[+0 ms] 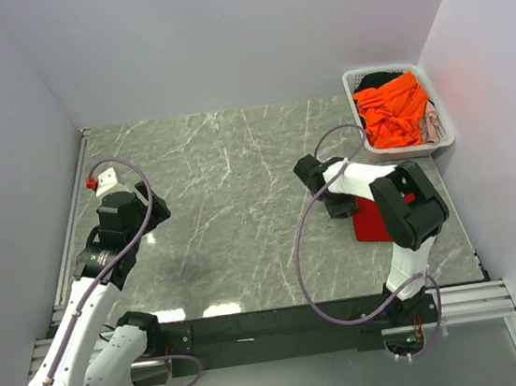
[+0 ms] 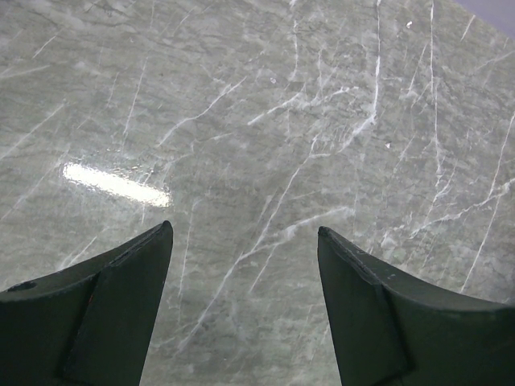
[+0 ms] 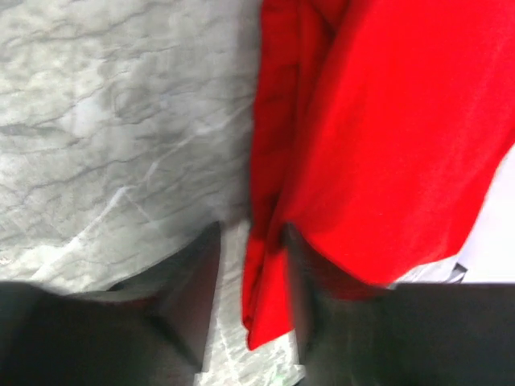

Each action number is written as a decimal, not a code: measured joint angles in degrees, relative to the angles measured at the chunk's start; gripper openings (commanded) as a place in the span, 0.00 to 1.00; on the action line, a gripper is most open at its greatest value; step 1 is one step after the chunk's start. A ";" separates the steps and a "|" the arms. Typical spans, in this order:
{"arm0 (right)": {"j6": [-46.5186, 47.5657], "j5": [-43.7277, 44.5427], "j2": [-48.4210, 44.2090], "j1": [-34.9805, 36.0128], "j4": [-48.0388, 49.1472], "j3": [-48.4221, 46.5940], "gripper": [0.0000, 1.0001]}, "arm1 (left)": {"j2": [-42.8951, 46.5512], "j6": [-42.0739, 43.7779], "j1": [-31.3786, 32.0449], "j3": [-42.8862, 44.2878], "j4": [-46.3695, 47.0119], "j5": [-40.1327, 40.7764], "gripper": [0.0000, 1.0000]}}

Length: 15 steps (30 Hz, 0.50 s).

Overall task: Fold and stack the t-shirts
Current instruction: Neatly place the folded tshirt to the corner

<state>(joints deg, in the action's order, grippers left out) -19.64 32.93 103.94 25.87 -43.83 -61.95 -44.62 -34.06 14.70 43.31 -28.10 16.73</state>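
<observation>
Two hands sit well apart. The left hand (image 2: pixel 245 233) hangs spread open over the bare marble desk (image 1: pixel 237 177). The right hand (image 3: pixel 251 231) straddles the folded edge of the red t-shirt (image 3: pixel 386 145) on the desk's right side, fingers narrowly parted with desk showing beside the cloth. An orange t-shirt (image 1: pixel 394 110) lies in the white basket (image 1: pixel 447 137).

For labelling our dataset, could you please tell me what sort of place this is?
Likely a robotics lab test cell, not a home: pale walls box in a marble-patterned table, the left arm and right arm are bolted to a rail at its near edge, and a white basket holds t-shirts.
</observation>
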 measured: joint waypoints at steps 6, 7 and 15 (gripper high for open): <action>1.70 4.96 3.74 1.16 -0.72 -0.46 0.06 | 0.07 0.00 0.00 0.00 -0.02 -0.20 0.78; 2.34 5.66 4.22 1.16 -0.70 -0.46 0.01 | 0.13 0.00 0.00 -0.02 -0.02 -0.20 0.78; 10.12 13.68 6.51 1.16 2.25 2.80 0.00 | 0.57 0.00 0.00 -0.02 0.00 -0.26 0.78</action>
<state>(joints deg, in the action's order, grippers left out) -9.52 46.61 110.45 27.03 -41.58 -59.16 -44.05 -34.06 14.70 43.29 -28.10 16.47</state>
